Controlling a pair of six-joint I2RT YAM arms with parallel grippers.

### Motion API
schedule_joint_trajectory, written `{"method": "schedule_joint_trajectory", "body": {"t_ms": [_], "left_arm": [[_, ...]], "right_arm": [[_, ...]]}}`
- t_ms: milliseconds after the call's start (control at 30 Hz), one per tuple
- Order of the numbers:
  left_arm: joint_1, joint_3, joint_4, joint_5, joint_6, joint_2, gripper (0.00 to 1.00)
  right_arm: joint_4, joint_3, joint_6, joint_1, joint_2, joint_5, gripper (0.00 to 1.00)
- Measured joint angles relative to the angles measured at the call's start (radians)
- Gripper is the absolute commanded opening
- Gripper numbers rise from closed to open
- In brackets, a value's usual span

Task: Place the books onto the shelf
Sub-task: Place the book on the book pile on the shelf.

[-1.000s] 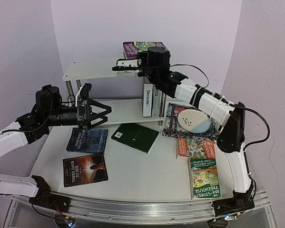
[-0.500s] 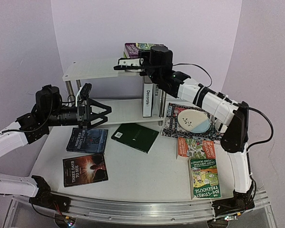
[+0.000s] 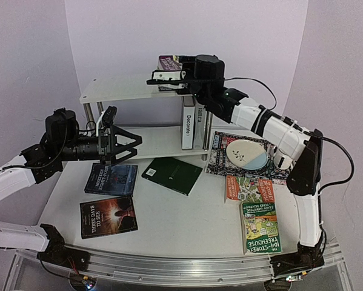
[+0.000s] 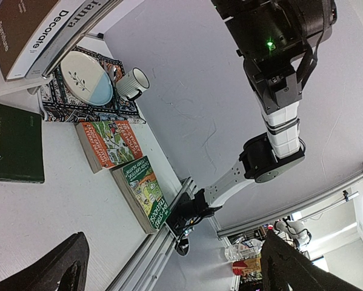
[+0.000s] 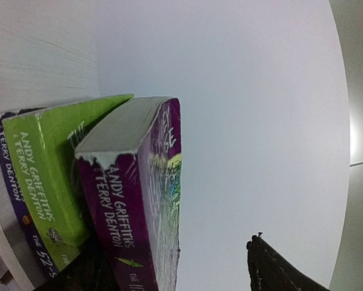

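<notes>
The right claw [image 3: 152, 79] is open by the purple Andy Griffiths book [image 5: 139, 200] on the shelf [image 3: 117, 90]. The left claw [image 3: 134, 147] is open too.

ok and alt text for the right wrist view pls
A purple book, a green book and a dark blue book, all by Andy Griffiths and Terry Denton, lie stacked on the white shelf. The right hand's dark fingertips show at the bottom edge, spread wide.
</notes>
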Motion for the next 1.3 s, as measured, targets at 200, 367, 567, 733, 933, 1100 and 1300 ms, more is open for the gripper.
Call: {"method": "schedule_joint_trajectory", "body": {"t_ms": [200,367,567,733,933,1100,1300], "left_arm": [[0.000,0.000,0.000,0.000,0.000,0.000,1.00],[0.000,0.000,0.000,0.000,0.000,0.002,1.00],[0.000,0.000,0.000,0.000,0.002,0.011,1.00],[0.000,0.000,-0.001,0.000,0.002,0.020,1.00],[0.000,0.000,-0.001,-0.012,0.017,0.021,1.00],[0.000,0.049,-0.035,-0.077,0.051,0.037,1.00],[0.000,0.211,-0.067,-0.213,0.112,0.071,0.99]], "right_arm": [[-0.027,0.000,0.034,0.002,-0.013,-0.016,0.88],[-0.055,0.002,0.074,0.002,-0.022,-0.035,0.90],[-0.143,0.002,0.150,0.006,-0.032,-0.089,0.91],[-0.180,0.002,0.193,0.008,-0.032,-0.113,0.89],[-0.217,-0.056,0.366,0.008,-0.092,-0.142,0.98],[-0.267,-0.146,0.605,0.008,-0.222,-0.141,0.98],[-0.323,-0.284,0.894,0.008,-0.407,-0.131,0.98]]}}
